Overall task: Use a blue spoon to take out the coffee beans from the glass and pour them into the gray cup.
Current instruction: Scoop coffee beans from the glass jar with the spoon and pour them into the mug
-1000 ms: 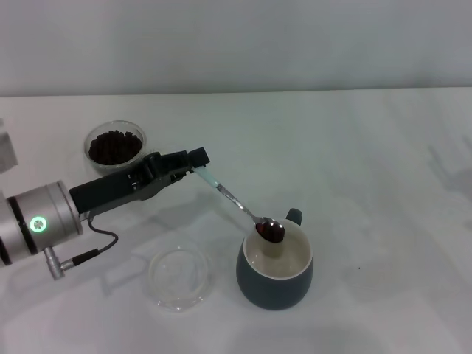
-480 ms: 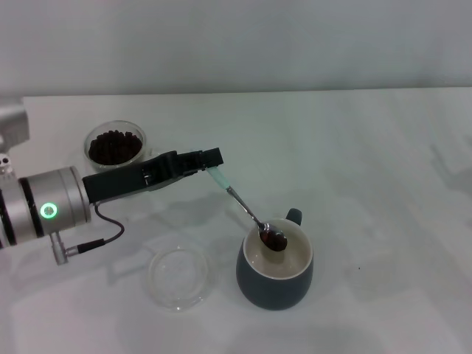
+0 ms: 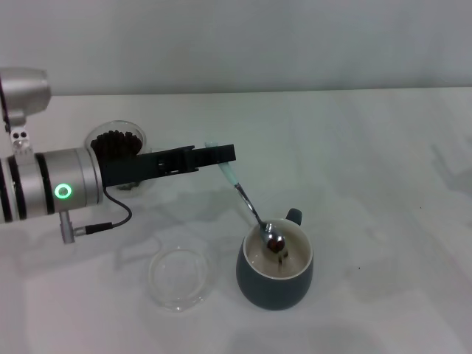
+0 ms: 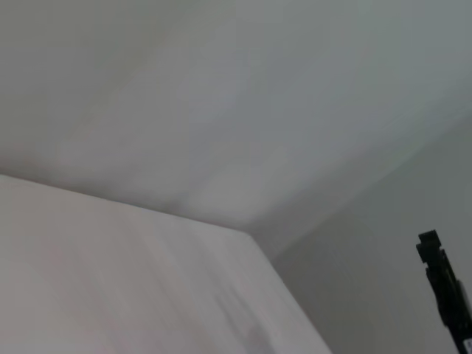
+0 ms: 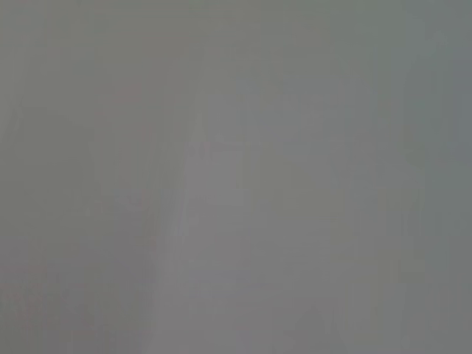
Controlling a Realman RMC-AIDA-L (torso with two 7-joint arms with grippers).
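Observation:
In the head view my left gripper [image 3: 220, 154] is shut on the pale handle of the blue spoon [image 3: 246, 199]. The spoon slopes steeply down and its shiny bowl sits tipped inside the gray cup [image 3: 274, 283]. Dark coffee beans [image 3: 282, 255] show just under the bowl against the cup's cream inside. The glass [image 3: 116, 143] with more coffee beans [image 3: 118, 141] stands at the back left, partly behind my left arm. The left wrist view shows only wall, table and a dark fingertip [image 4: 447, 287]. My right gripper is not in view.
A flat clear glass saucer [image 3: 178, 276] lies near the front, left of the gray cup. The table's far edge meets the wall behind the glass.
My left arm has rolled and shifted right, tipping the spoon steeper. The beans that lay on the spoon bowl have slid off into the gray cup, and the bowl now looks bare and shiny.

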